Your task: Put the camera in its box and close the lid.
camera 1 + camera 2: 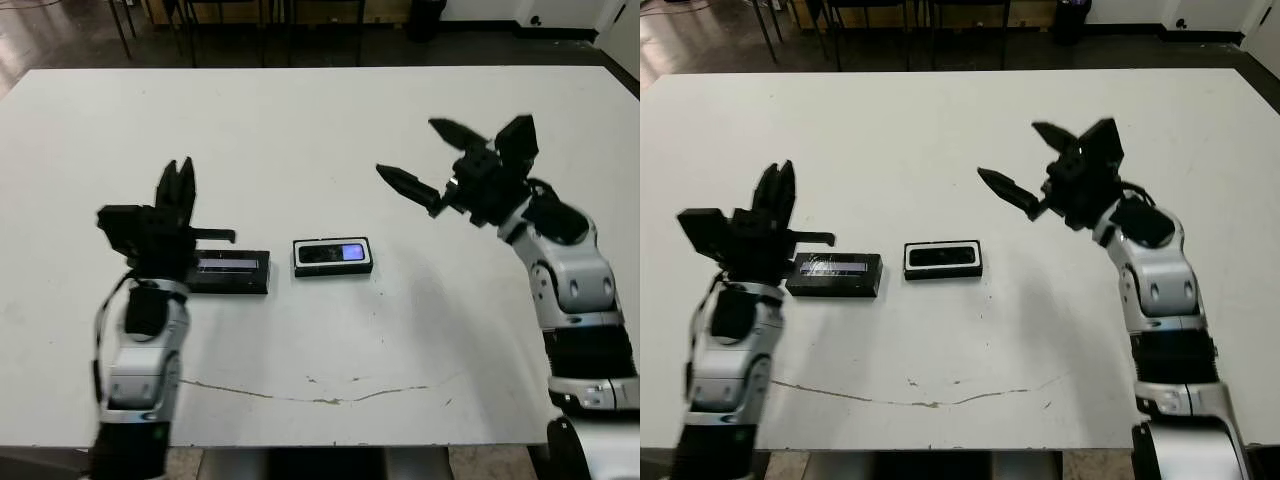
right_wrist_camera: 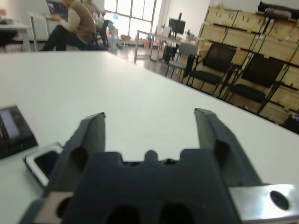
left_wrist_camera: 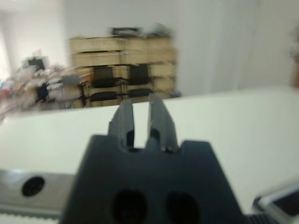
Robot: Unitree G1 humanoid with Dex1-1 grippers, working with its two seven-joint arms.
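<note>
White table [image 1: 300,130], camera [image 1: 333,253] in box [image 1: 333,268], lid [image 1: 835,274] half-hidden behind narrow-gapped left claw [image 1: 178,187]; right claw [image 1: 440,152] wide.

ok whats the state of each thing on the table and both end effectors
camera: lying flat inside the box
box: open, lid not on it
lid: flat on the table beside the box, off it
left end effector: nearly shut, empty
right end effector: wide open, empty, above the table
</note>
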